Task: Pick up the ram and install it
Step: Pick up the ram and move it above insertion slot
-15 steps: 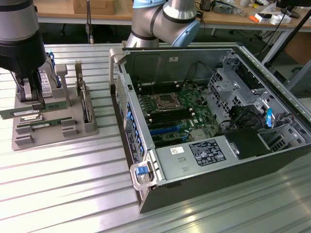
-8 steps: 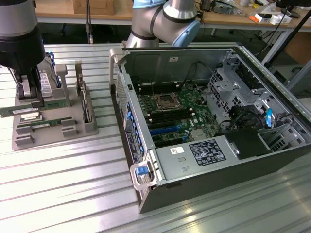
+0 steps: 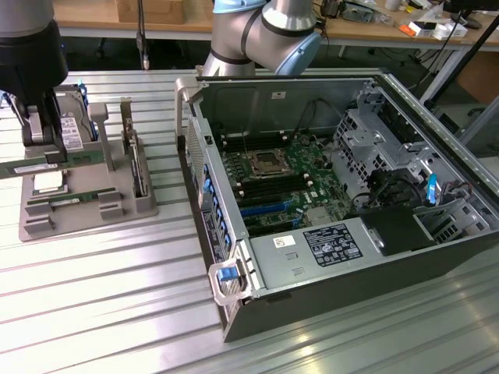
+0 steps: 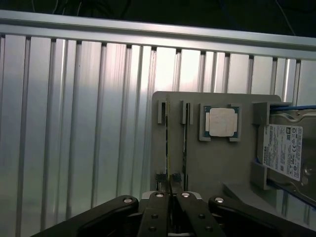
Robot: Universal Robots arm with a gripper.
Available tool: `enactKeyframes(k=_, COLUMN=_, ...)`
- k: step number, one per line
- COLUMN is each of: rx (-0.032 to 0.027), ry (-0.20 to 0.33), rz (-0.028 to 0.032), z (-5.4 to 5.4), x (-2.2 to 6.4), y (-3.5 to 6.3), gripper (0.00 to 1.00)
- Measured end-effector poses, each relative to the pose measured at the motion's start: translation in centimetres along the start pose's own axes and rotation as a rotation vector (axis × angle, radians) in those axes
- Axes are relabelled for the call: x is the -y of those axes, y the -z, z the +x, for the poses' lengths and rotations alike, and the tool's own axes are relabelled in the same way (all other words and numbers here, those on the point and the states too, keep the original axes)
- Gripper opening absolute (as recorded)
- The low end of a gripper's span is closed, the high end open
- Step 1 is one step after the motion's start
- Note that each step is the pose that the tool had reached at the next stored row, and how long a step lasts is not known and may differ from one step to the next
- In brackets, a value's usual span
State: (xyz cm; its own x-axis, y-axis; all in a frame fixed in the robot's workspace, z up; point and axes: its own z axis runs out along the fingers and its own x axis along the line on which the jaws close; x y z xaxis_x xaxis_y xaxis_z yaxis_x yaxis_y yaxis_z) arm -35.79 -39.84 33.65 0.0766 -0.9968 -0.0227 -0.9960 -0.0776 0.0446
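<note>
One ram (image 3: 82,159) in claw (image 3: 45,156), one racked.

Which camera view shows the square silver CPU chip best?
The wrist view: the CPU chip faces the camera squarely in its pocket of the grey tray, with nothing covering it. The exterior view shows it at a flat slant, near that view's left edge.

Ribbed aluminium table (image 3: 93,296), cluttered wooden workbench (image 3: 374,27) behind
</note>
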Motion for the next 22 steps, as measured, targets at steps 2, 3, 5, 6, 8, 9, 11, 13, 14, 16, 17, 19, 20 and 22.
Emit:
enactKeyframes(k=2, rx=0.0000, ry=0.000, rz=0.0000, z=0.0, x=-0.01, y=0.27, gripper=0.12)
enactKeyframes(k=3, rx=0.0000, ry=0.000, rz=0.0000, z=0.0, x=-0.02, y=0.41, gripper=0.12)
enactKeyframes(k=5, rx=0.0000, ry=0.000, rz=0.0000, z=0.0, x=-0.04, y=0.79, gripper=0.12)
enactKeyframes(k=6, rx=0.0000, ry=0.000, rz=0.0001, z=0.0, x=-0.05, y=1.07, gripper=0.12)
enactKeyframes(k=8, rx=0.0000, ry=0.000, rz=0.0000, z=0.0, x=-0.07, y=1.57, gripper=0.12)
enactKeyframes(k=9, rx=0.0000, ry=0.000, rz=0.0000, z=0.0, x=-0.08, y=1.72, gripper=0.12)
enactKeyframes(k=11, rx=0.0000, ry=0.000, rz=0.0000, z=0.0, x=-0.09, y=1.90, gripper=0.12)
enactKeyframes(k=13, rx=0.0000, ry=0.000, rz=0.0001, z=0.0, x=-0.09, y=2.08, gripper=0.12)
enactKeyframes(k=14, rx=0.0000, ry=0.000, rz=0.0001, z=-0.1, x=-0.10, y=2.21, gripper=0.12)
enactKeyframes(k=16, rx=0.0000, ry=0.000, rz=0.0000, z=-0.1, x=-0.11, y=2.44, gripper=0.12)
enactKeyframes(k=17, rx=0.0000, ry=0.000, rz=0.0000, z=-0.1, x=-0.12, y=2.63, gripper=0.12)
enactKeyframes(k=19, rx=0.0000, ry=0.000, rz=0.0000, z=-0.1, x=-0.13, y=3.02, gripper=0.12)
enactKeyframes(k=20, rx=0.0000, ry=0.000, rz=0.0000, z=-0.1, x=-0.14, y=3.13, gripper=0.12)
enactKeyframes(k=22, rx=0.0000, ry=0.000, rz=0.0001, z=-0.1, x=-0.16, y=3.53, gripper=0.12)
